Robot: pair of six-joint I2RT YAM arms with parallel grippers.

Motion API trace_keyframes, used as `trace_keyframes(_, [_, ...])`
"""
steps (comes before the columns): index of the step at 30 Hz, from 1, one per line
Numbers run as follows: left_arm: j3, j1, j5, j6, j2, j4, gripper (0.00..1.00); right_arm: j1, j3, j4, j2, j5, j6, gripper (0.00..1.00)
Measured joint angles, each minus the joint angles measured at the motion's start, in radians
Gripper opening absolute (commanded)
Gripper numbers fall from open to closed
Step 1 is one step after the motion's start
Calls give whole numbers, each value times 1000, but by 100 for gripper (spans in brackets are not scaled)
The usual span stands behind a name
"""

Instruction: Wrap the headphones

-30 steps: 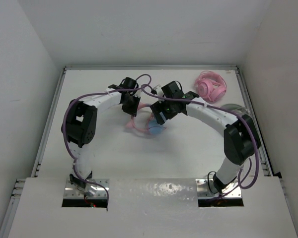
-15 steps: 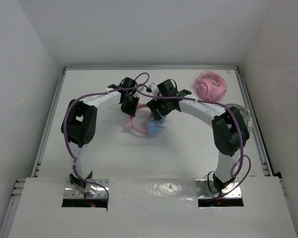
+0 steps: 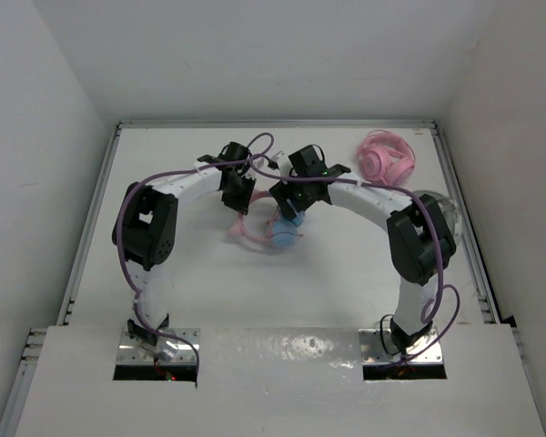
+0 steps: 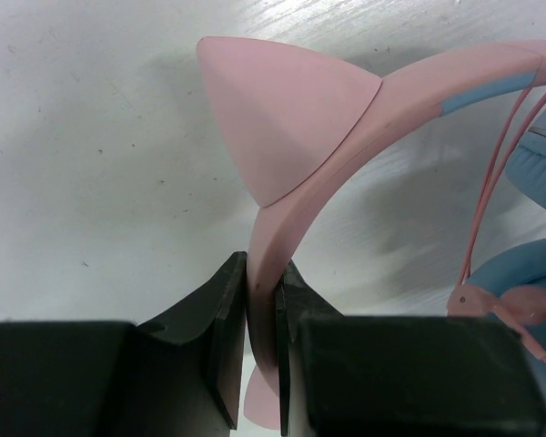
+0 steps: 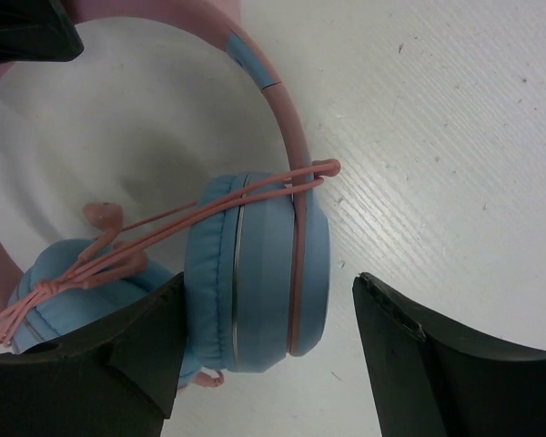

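The headphones (image 3: 275, 231) lie mid-table, with light blue ear cups (image 5: 259, 264), a pink headband (image 4: 346, 155) with a cat ear (image 4: 278, 123), and a thin pink cable (image 5: 164, 232) strung across both cups. My left gripper (image 4: 262, 350) is shut on the headband just below the cat ear; it shows in the top view (image 3: 239, 193) at the headphones' left. My right gripper (image 5: 268, 341) is open, its fingers (image 5: 146, 346) on either side of one blue ear cup, not closed on it; in the top view (image 3: 289, 211) it hangs over the cups.
All-pink headphones (image 3: 387, 157) lie at the back right of the table. A grey-white rounded object (image 3: 434, 208) sits near the right edge, partly behind my right arm. White walls close in the table on three sides.
My right arm has swung left and lowered over the blue ear cups; most of that move was in the first half second. The left gripper has kept its hold on the headband.
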Motion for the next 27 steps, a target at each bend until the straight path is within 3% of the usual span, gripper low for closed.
trace_keyframes(4, [0, 0, 6, 7, 0, 0, 0, -1, -1, 13, 24, 1, 2, 66])
trace_keyframes(10, [0, -2, 5, 31, 0, 0, 0, -1, -1, 14, 76, 2, 9, 29])
trace_keyframes(11, [0, -2, 5, 31, 0, -1, 0, -1, -1, 16, 80, -2, 14, 19])
trace_keyframes(14, [0, -2, 5, 34, 0, 0, 0, -2, -1, 16, 82, -7, 21, 1])
trace_keyframes(15, [0, -2, 5, 37, 0, -1, 0, -2, -1, 16, 82, -7, 24, 0])
trace_keyframes(18, [0, -1, 6, 39, 0, -1, 22, -2, -1, 15, 81, -6, 43, 0])
trace_keyframes(19, [0, -1, 10, 39, 0, -1, 34, -2, -1, 14, 81, -5, 50, 0])
trace_keyframes(22, [13, -3, 51, 38, 0, -2, 51, -2, -5, 10, 81, 12, 82, 0])
trace_keyframes(27, [60, -3, 87, 31, 0, 0, 69, -2, -19, 6, 79, 71, 160, 0])
